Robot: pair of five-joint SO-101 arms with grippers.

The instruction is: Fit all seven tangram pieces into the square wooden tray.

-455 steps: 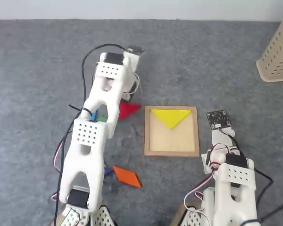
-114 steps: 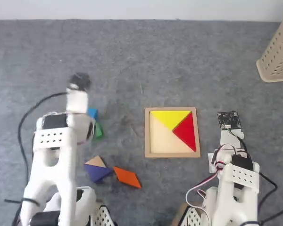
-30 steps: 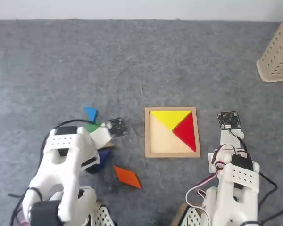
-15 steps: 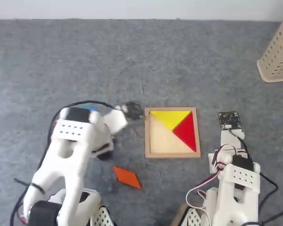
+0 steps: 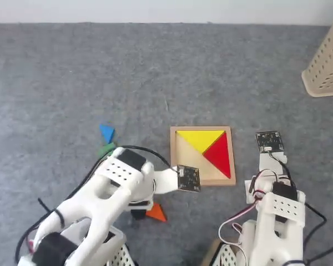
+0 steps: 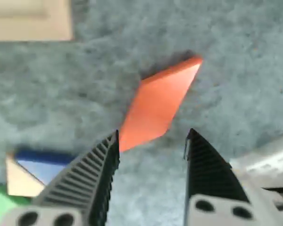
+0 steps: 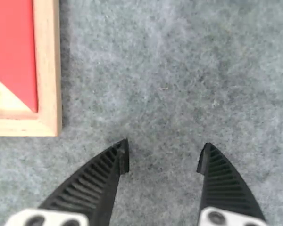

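Left of centre in the high view, the blue triangle (image 5: 106, 133) and green piece (image 5: 106, 148) lie loose, well apart from the tray. The left gripper (image 6: 152, 135), jaws spread, hangs over the orange parallelogram (image 6: 158, 106), likely lining up a grasp. The square wooden tray (image 5: 173, 147) holds the yellow triangle (image 5: 200, 137) and red triangle (image 5: 219, 154) against its upper and right edges, so its lower left stays free. At lower right, the right gripper (image 7: 165, 146) is parted and empty beside the rim.

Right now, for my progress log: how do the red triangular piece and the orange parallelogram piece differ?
The red triangular piece lies inside the square wooden tray; the orange parallelogram piece lies on the grey carpet outside it. The red one has three sides, the orange one four. Both lie flat.
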